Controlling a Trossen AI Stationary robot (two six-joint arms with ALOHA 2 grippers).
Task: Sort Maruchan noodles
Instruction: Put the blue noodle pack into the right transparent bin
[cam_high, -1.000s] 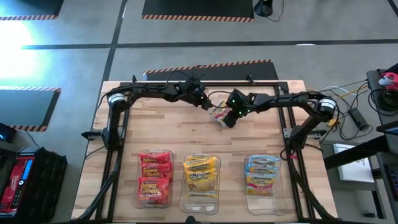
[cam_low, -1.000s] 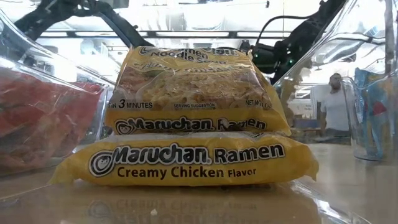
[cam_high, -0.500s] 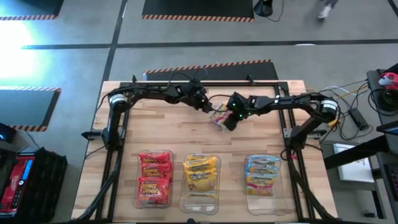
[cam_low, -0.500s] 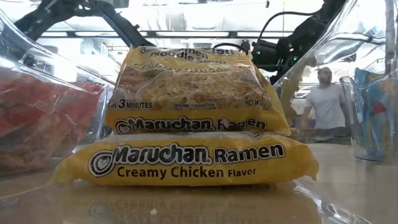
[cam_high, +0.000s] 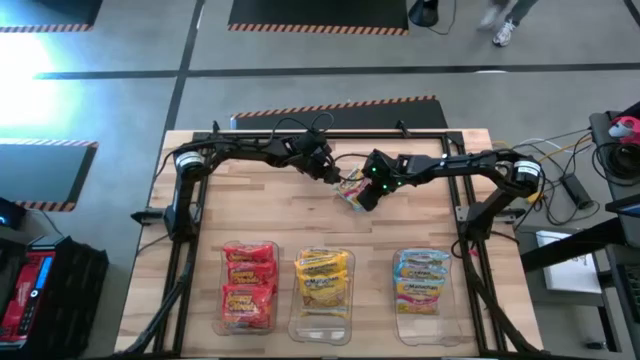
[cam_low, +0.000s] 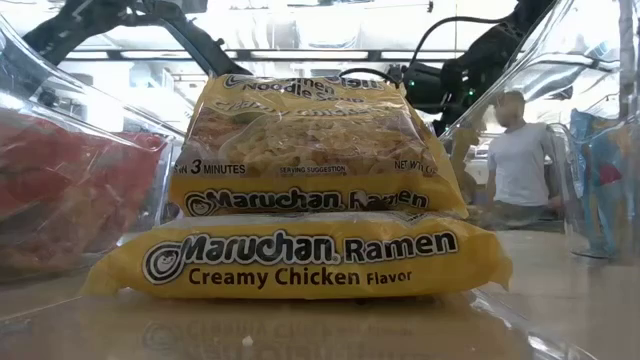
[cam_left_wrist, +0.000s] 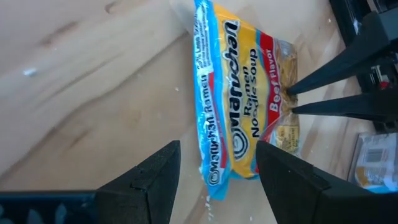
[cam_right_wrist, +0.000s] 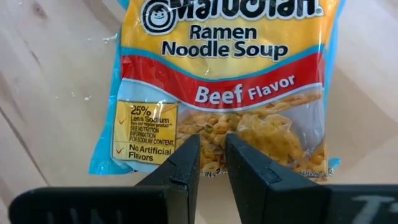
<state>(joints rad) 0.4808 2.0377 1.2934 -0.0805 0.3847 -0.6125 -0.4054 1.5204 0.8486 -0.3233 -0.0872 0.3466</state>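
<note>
One light blue and yellow Maruchan beef packet (cam_high: 351, 186) lies on the wooden table between both grippers, toward the far edge. My left gripper (cam_left_wrist: 217, 180) is open, with a finger on either side of the packet's logo end (cam_left_wrist: 219, 163); I cannot tell if it touches. My right gripper (cam_right_wrist: 212, 152) is shut on the packet's other end. Near the table's near edge, red packets (cam_high: 248, 285), yellow packets (cam_high: 322, 280) and blue packets (cam_high: 422, 278) lie in three clear bins. My right gripper pinches the wrapper at the end with the noodle picture (cam_right_wrist: 212, 132) between its two fingers (cam_left_wrist: 291, 93). The fingers slant down onto the printed face from the table's right. Only a narrow gap shows between them. I cannot tell whether the packet is lifted off the wood.
The three clear bins (cam_high: 322, 318) stand in a row along the near edge; the low view looks through the middle bin at two stacked yellow packets (cam_low: 315, 200). Bare wood (cam_high: 250, 215) lies between the bins and the arms. A person (cam_low: 515, 150) stands in the room beyond.
</note>
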